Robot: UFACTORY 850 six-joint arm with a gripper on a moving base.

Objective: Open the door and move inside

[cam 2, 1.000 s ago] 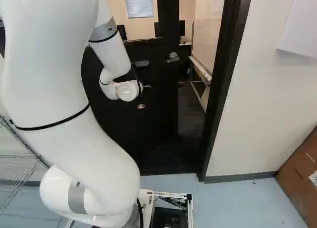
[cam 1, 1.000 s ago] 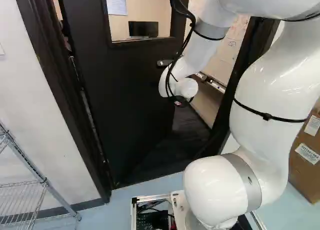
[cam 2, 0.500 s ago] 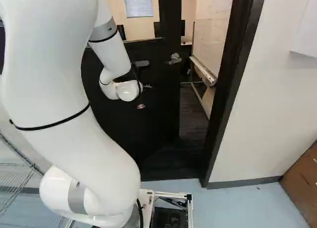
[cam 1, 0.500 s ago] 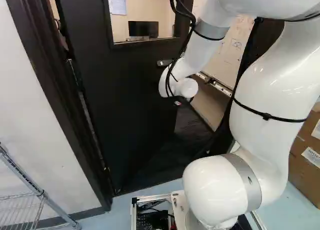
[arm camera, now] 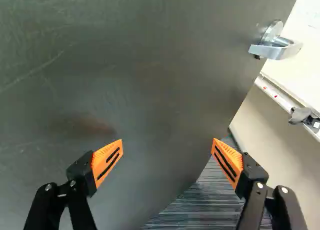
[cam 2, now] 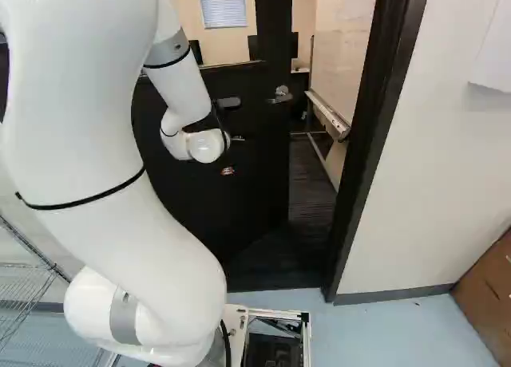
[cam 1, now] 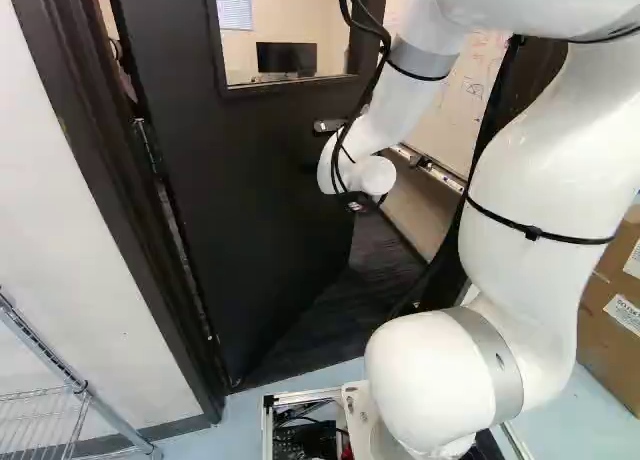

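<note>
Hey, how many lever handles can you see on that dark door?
1. The lever handle is near the free edge of the door, on the side facing me, ahead of the open jaws. Any handle on the far side would be hidden.

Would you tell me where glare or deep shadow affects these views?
In the left base view, highlights gleam on the white arm; in the right base view, the lower door sinks into near-black; in the wrist view, the whiteboard washes out and the lever handle glints.
</note>
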